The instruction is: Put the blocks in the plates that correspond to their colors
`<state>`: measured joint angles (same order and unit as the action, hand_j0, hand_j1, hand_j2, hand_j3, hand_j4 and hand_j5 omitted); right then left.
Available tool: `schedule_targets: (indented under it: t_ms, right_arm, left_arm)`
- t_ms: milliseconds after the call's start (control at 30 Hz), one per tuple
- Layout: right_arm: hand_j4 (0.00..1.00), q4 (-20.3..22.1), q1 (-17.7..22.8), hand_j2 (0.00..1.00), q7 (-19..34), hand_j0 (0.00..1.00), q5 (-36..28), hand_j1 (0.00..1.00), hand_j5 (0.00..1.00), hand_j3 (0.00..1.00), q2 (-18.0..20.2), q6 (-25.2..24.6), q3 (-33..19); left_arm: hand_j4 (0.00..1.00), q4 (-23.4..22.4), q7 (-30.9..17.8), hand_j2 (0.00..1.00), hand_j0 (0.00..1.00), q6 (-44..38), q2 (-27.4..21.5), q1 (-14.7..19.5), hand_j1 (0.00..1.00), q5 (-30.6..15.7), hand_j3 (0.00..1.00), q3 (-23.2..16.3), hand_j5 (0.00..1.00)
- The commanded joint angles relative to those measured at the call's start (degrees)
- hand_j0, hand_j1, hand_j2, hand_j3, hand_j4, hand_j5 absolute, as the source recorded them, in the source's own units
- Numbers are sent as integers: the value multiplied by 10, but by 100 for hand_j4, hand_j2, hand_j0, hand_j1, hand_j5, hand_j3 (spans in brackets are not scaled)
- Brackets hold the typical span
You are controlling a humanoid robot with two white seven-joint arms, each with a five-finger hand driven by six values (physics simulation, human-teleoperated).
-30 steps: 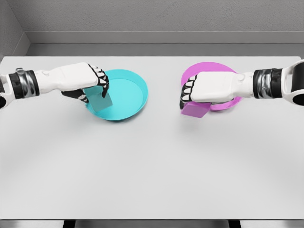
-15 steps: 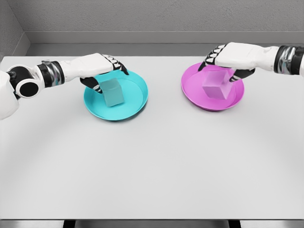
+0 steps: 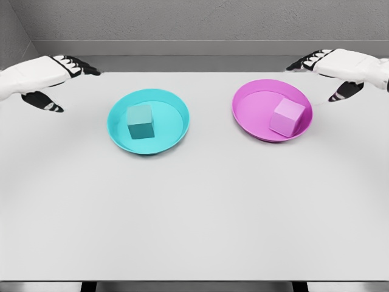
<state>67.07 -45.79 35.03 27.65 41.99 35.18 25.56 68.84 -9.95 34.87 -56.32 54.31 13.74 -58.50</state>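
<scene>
A cyan block (image 3: 140, 121) lies inside the cyan plate (image 3: 173, 132) at the table's left centre. A magenta block (image 3: 287, 117) sits tilted in the magenta plate (image 3: 249, 115) at the right. My left hand (image 3: 53, 82) hovers at the far left edge, well away from the cyan plate, fingers spread and holding nothing. My right hand (image 3: 328, 70) hangs at the upper right, beyond the magenta plate's far rim, also spread and holding nothing.
The white table (image 3: 194, 207) stretches toward me below both plates. A grey wall (image 3: 194, 24) runs behind its far edge.
Both hands let go of their blocks and drew back outward and upward, left to the left edge, right to the upper right. The blocks now rest in their plates.
</scene>
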Motion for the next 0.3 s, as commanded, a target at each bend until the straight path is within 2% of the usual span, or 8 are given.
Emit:
schedule_targets:
  t_ms: [0,67,267]
  right_arm:
    - [100,-9,2,100,0,100,2,100,100,100,5,-2,-31]
    - [100,-20,4,100,0,100,12,100,100,100,5,-2,-34]
    - [100,-20,5,100,0,100,15,100,100,100,6,-2,-34]
  left_arm:
    - [100,-6,1,100,100,1,-27,-4,100,-6,100,5,100]
    - [100,-5,0,100,100,1,-25,-11,100,-7,100,4,100]
    - [100,-5,1,100,100,1,-22,-16,100,-8,100,4,100]
